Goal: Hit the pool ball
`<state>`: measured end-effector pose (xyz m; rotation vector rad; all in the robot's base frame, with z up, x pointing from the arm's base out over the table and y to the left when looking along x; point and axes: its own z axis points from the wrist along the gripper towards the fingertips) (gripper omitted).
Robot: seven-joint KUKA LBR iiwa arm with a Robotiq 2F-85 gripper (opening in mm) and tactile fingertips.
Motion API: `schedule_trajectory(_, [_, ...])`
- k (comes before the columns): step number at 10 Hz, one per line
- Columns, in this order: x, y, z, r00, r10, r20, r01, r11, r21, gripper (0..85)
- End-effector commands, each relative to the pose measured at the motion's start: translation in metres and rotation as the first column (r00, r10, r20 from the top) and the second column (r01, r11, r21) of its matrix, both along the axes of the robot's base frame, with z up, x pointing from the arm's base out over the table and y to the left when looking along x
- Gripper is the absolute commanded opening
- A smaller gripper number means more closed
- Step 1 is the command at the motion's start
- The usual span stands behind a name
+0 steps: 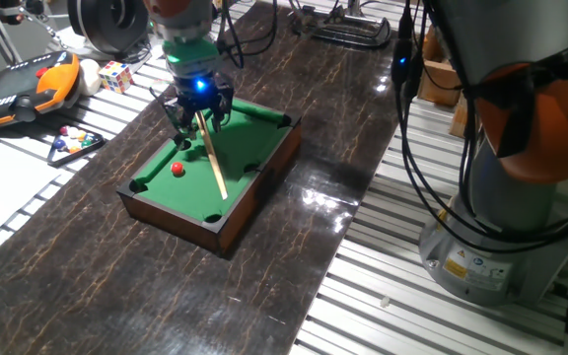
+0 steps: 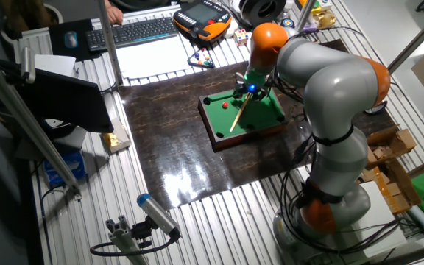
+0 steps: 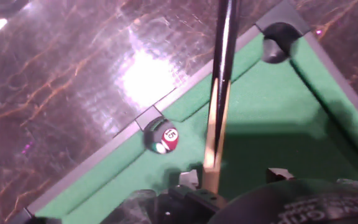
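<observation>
The pool ball (image 3: 168, 139) bears the number 15.

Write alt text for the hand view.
A gripper is open around a wooden cue stick over a miniature green-felt pool table. A red pool ball marked 15 sits beside a side pocket, left of the cue.

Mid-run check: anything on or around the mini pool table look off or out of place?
Nothing spilled or damaged. One oddity: the cue stick between the gripper's open fingers passes beside the red pool ball rather than pointing at it. In the hand view the ball sits near a side pocket.
</observation>
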<state>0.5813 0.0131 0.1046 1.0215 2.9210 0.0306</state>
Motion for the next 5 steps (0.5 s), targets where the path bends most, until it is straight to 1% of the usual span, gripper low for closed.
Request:
schedule_trajectory(1, [-0.0004,-0.0002,-0.0023,1.0,-0.002,0.006,0.002,1.0,0.0,50.3])
schedule_trajectory(3, [-0.0012,-0.0024,-0.0047,1.0,0.0,0.006,0.0,1.0,-0.001,50.0])
schedule_trajectory(5, [-0.002,-0.0029,-0.0075,1.0,-0.002,0.014,0.002,1.0,-0.001,49.0])
